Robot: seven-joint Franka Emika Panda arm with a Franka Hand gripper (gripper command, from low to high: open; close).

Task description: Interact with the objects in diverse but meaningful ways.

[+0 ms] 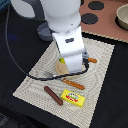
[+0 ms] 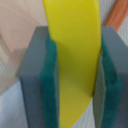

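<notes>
In the wrist view my gripper is shut on the yellow banana, which stands upright between the teal pads. In the exterior view the arm hangs over the middle of the striped placemat, and its white body hides the fingers and most of the banana. The brown sausage and the yellow rectangular packet lie on the mat's near part. A grey pot sits at the far right edge. A grey item shows behind the arm. The tomato is out of view.
A fork with an orange handle and an orange carrot-like piece lie on the mat, the fork by the packet, the piece right of the arm. A toy stove with black burners stands at the back right. A black cable loops over the mat.
</notes>
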